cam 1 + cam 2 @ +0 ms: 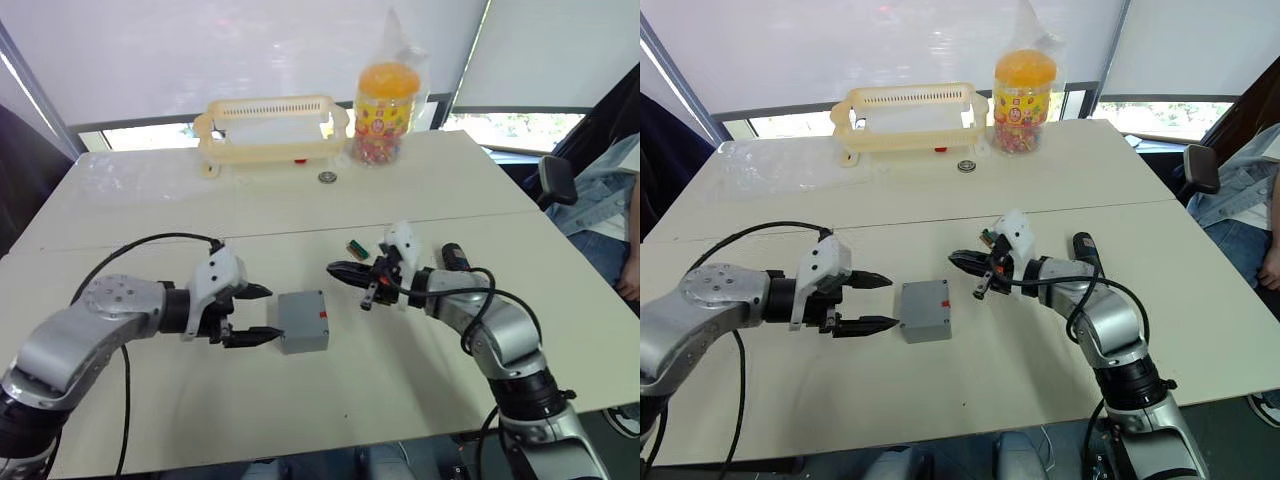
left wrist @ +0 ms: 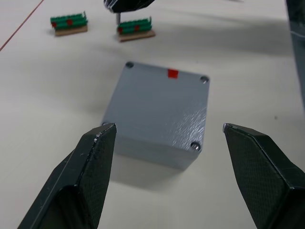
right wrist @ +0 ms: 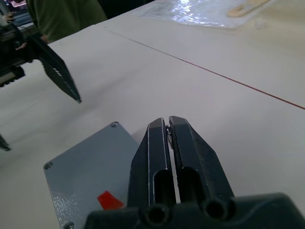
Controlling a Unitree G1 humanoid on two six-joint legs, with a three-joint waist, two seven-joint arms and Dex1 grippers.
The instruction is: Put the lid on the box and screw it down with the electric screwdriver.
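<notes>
1. Box (image 1: 303,322) sits mid-tabletop, nearer the front edge, with the lid (image 2: 159,106) already on it: matte grey plastic, square, rounded corners, red mark, screw recesses at the corners.
2. Left gripper (image 1: 252,314) is just beside the box, fingers spread wide and empty; looks ready to brace it.
3. Right gripper (image 1: 349,276) is pinched closed, nothing visibly held.
4. My read: screwing step is pending. Next move needs the screwdriver (image 1: 1086,250), black and cylindrical, lying behind the right forearm.
5. Far edge: cream slotted rack (image 1: 272,127), candy jar (image 1: 384,112).
</notes>
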